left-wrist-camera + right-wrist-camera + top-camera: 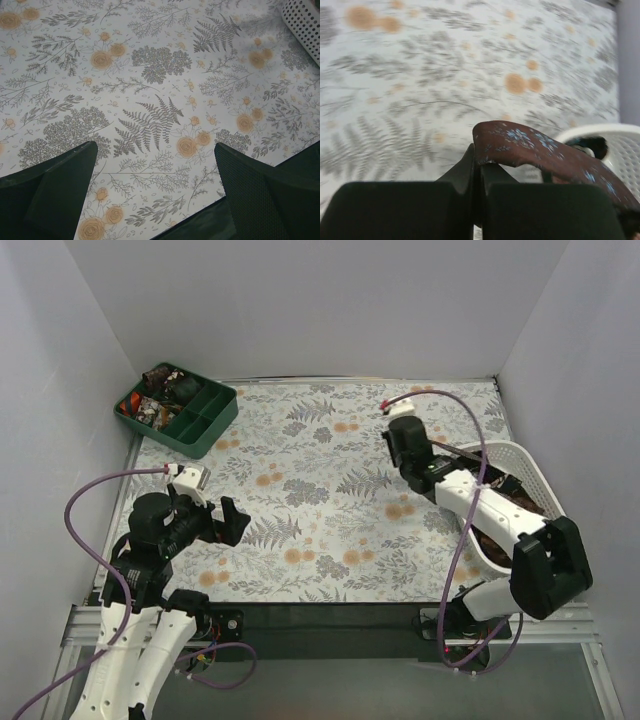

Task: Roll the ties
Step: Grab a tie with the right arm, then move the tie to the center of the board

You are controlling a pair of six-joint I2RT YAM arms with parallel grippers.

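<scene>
My right gripper (479, 161) is shut on the end of a maroon tie (540, 150) with small light floral prints. The tie trails right toward the white lattice basket (620, 142). In the top view the right gripper (398, 445) is above the table just left of the basket (520, 462), which holds more brownish ties (508, 502). The held tie is mostly hidden under the arm there. My left gripper (210, 515) is open and empty over the near left of the table; in its wrist view (155, 147) there is only the floral cloth between the fingers.
A dark green divided tray (205, 422) at the back left holds small coiled ties (165, 392). The floral tablecloth (320, 490) covers the table. The basket's corner shows in the left wrist view (306, 25). White walls close in the back and sides.
</scene>
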